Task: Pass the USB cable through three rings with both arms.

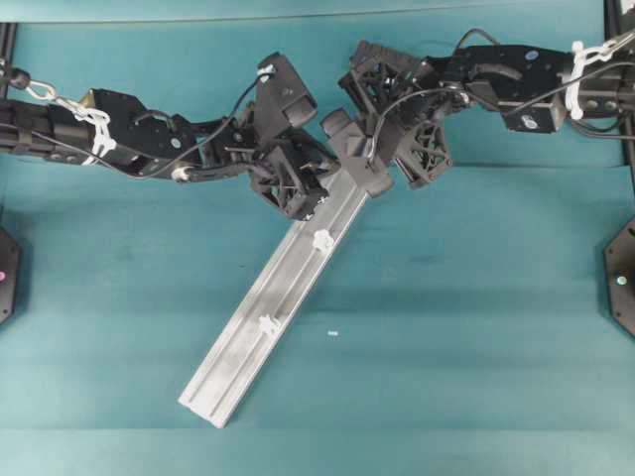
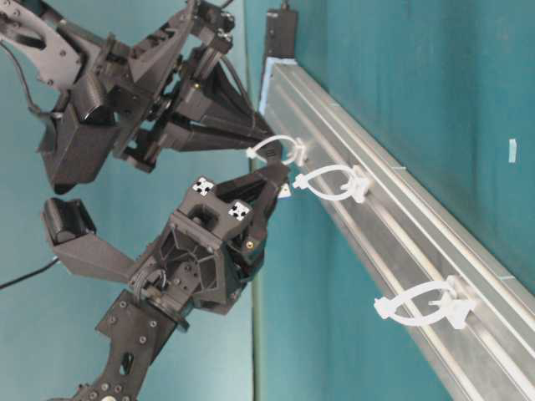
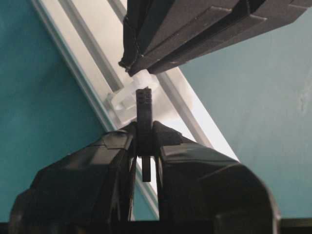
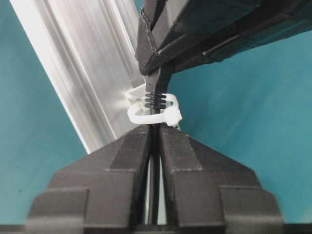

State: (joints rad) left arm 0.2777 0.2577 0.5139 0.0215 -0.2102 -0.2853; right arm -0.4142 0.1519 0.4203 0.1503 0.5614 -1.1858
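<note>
The USB cable's ribbed black sleeve (image 4: 155,97) runs through the first ring (image 4: 153,114), a white loop on the silver rail (image 1: 248,347). My left gripper (image 3: 145,129) is shut on the plug (image 3: 144,105) just past that ring. On the ring's other side, my right gripper (image 4: 155,130) has its fingers close against the cable. In the table-level view the left gripper (image 2: 280,178) is the lower one and the right gripper (image 2: 261,138) the upper. The second ring (image 2: 334,182) and third ring (image 2: 422,305) stand free further down the rail.
A black hub (image 2: 280,33) sits at the rail's far end. The rail lies diagonally on a teal cloth, with a small white scrap (image 1: 332,333) to its right. Black stands (image 1: 623,278) flank the table's side edges.
</note>
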